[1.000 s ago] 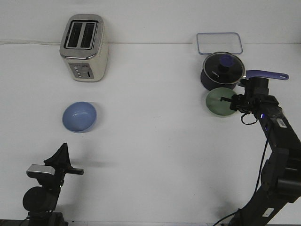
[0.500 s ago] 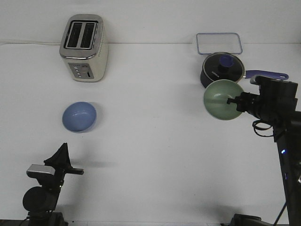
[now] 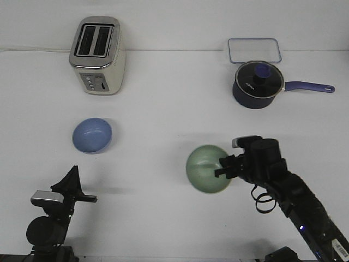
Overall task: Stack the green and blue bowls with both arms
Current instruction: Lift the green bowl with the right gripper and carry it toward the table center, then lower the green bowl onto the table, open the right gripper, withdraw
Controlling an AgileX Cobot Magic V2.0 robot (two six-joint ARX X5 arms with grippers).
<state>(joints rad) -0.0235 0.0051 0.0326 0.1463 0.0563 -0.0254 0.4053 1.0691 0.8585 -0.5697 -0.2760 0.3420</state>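
altogether two bowls: green bowl (image 3: pixel 207 168) clawed, blue bowl (image 3: pixel 92 135) tabled.

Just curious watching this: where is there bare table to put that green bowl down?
Bare table runs wide between the toaster and the saucepan, and on toward the blue bowl. The green bowl hangs in the right pincer. It is crowded only by the saucepan and clear container.

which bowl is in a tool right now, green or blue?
The green bowl, gripped at its rim by the right tool near the table's middle. The blue bowl sits free on the table, with the left tool apart from it.
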